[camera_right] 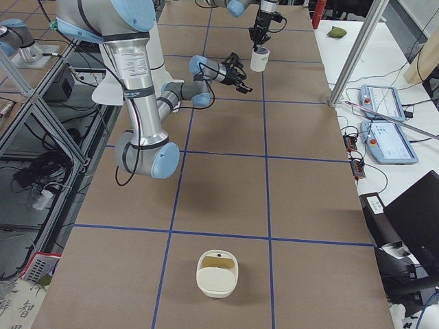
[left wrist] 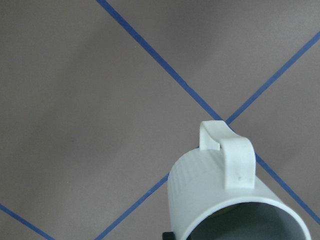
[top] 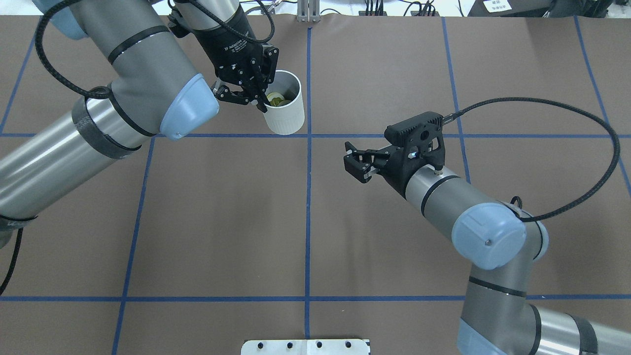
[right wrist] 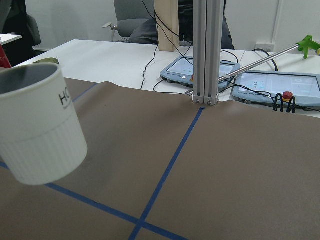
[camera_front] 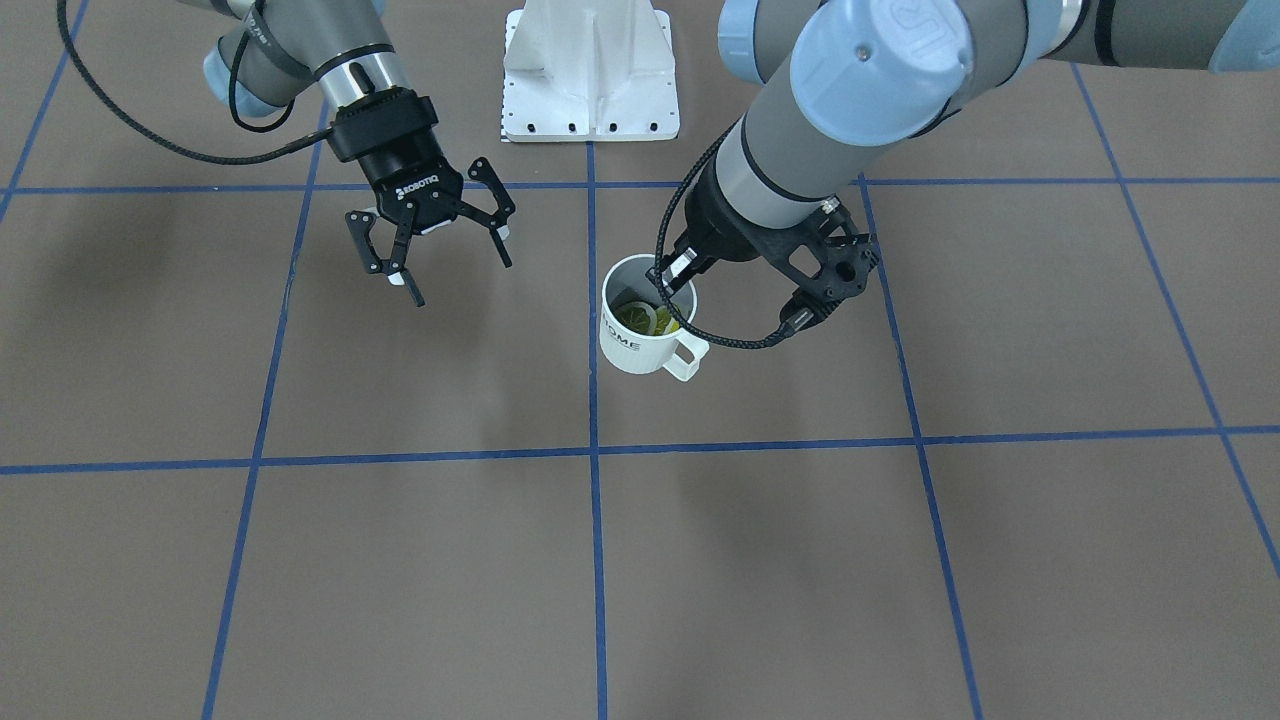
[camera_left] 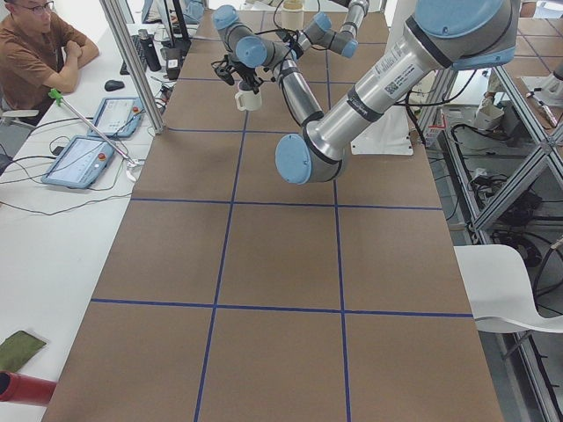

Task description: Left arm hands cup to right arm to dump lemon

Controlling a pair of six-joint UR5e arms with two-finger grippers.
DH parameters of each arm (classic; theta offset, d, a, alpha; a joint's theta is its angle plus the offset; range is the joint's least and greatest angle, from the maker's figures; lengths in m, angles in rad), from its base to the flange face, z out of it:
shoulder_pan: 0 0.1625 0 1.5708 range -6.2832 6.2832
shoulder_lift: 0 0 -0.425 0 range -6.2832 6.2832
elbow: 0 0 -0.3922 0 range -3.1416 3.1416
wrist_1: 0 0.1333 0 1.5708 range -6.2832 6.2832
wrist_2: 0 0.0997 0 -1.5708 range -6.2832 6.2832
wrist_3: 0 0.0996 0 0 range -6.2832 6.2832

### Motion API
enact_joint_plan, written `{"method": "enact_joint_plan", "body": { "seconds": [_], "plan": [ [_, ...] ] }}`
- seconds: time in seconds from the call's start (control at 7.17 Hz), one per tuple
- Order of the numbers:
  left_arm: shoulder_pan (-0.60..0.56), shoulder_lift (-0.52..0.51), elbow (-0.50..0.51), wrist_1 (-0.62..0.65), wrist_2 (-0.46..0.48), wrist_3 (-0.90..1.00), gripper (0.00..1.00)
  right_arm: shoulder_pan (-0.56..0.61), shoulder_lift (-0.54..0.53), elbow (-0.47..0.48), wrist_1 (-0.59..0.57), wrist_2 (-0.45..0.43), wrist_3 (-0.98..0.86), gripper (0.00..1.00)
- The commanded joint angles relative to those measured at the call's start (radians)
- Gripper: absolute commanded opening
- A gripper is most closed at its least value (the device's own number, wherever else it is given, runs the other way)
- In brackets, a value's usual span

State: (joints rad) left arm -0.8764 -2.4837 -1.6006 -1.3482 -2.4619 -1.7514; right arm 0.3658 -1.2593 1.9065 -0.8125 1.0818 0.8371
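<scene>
Currently, the left gripper [top: 257, 98] pinches the cup [top: 285, 111] by its rim, holding it tilted off the table at upper left of the overhead view, lemon [camera_front: 645, 318] inside. The right gripper [camera_front: 435, 258] hangs open, well apart. 2 steps remain: handover and dumping.

Reads as a robotics lab. Shows a left arm [top: 123, 74] and right arm [top: 443, 195], both industrial tubular types, over a long table [camera_left: 264, 255] covered in brown paper and gridded with blue tape [top: 308, 197]. Aluminium extrusion post [right wrist: 206, 50] at the table edge, teach pendants [camera_right: 389, 142] on a white side bench [camera_left: 53, 229], loose cables [camera_right: 41, 164] down by the frame. Operator [camera_left: 35, 53] seated alongside, office chair [right wrist: 130, 15] behind. White metal base plate [camera_front: 590, 70] on the table.
</scene>
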Motion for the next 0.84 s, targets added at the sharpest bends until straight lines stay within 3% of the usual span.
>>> {"method": "enact_joint_plan", "body": {
  "seconds": [0.0,0.28,0.56,0.7],
  "plan": [
    [0.002,-0.006,0.002,0.0,-0.026,-0.045,0.0,-0.076,0.015,-0.007,-0.002,-0.104,-0.022,0.99],
    [0.005,-0.024,0.001,-0.005,-0.091,-0.084,0.0,-0.142,0.038,-0.018,-0.001,-0.233,-0.104,0.99],
    [0.028,-0.046,0.002,-0.005,-0.091,-0.126,0.0,-0.16,0.058,-0.018,-0.002,-0.253,-0.113,0.99],
    [0.042,-0.046,0.004,-0.012,-0.094,-0.132,0.0,-0.206,0.061,-0.021,-0.002,-0.322,-0.119,0.99]
  ]
}}
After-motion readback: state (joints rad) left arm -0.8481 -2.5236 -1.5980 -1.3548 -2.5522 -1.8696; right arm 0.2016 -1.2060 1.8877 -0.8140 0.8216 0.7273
